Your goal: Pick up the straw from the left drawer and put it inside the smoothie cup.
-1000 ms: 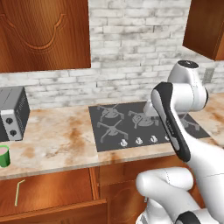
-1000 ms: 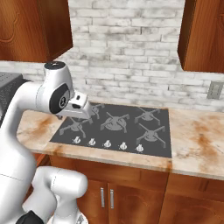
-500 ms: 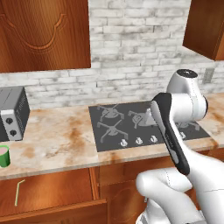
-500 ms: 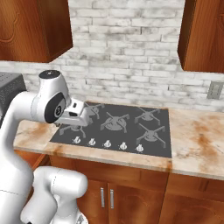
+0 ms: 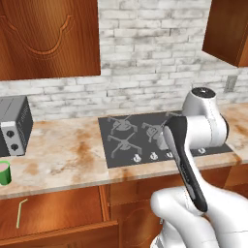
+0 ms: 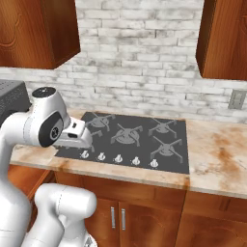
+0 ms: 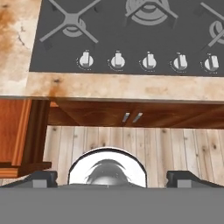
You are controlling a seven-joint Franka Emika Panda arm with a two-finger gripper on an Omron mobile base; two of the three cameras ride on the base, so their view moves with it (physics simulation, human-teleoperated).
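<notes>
Item: gripper, jaws spread wide and holding nothing, poised above the front edge of the bench over the row of stove knobs, looking down past the cabinet doors to the wooden floor. Item: straw, pale yellow-green, lying in the open left drawer, well off to the gripper's left and lower than it. Item: smoothie cup, green with pink contents, upright on the bench, also far to the gripper's left, just above the drawer and beside the grey toaster oven. Step in hand, as we judge it: the reach toward the drawer. To do it well we swing left, descend over the straw's middle, align the jaws across its length, and close gently, since so thin a stick could roll or slip.
</notes>
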